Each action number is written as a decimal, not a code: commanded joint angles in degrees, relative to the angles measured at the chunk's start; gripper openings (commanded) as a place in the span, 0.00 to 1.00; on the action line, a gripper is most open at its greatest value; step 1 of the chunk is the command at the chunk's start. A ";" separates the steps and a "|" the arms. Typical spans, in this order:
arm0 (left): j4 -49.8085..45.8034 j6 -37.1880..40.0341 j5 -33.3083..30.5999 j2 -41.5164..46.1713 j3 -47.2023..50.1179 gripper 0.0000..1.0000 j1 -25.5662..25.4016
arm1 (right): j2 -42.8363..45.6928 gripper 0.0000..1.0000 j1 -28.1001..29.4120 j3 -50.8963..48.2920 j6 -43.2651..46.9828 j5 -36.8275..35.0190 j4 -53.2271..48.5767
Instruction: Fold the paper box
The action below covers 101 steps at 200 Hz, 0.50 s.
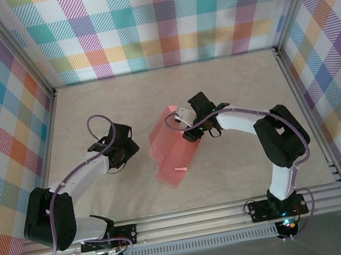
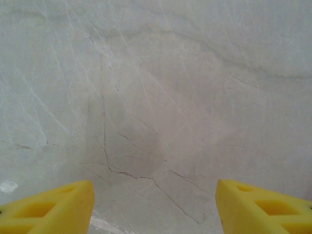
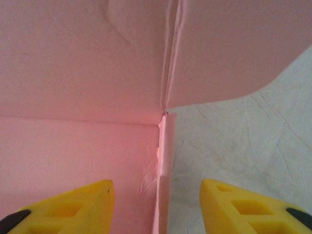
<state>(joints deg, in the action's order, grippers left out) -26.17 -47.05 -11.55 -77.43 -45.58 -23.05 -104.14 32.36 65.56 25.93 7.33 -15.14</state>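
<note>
Pink card box [image 1: 173, 150] partly folded, near the middle of the surface [image 1: 235, 84], walls raised. Right gripper [image 3: 156, 187] at the box's far-right side, jaws apart astride an upright card edge, seemingly not pinching it. Left gripper [image 2: 155, 187] just left of the box, jaws wide over bare surface, holding nothing.
</note>
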 commanded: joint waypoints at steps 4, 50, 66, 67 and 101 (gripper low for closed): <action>-0.25 2.34 -0.87 0.85 -1.25 0.67 0.55 | -2.81 0.48 0.35 3.60 2.87 2.63 -6.17; 0.22 2.59 -0.30 0.86 -0.57 0.66 0.73 | -4.76 0.26 0.34 6.05 3.55 2.78 -8.68; 0.21 2.67 -0.25 0.88 -0.64 0.66 0.81 | -4.80 0.19 0.34 5.91 3.85 2.03 -8.89; 0.23 2.75 -0.24 0.88 -0.64 0.66 0.81 | -4.74 0.18 0.34 5.90 3.86 1.96 -8.92; 0.15 3.68 -0.71 1.40 -0.91 0.66 0.90 | -3.92 0.11 0.34 4.41 2.60 -0.66 -8.02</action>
<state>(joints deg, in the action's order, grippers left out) -26.15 -45.10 -11.62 -77.43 -45.58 -22.72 -108.55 32.36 70.13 28.99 7.90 -22.04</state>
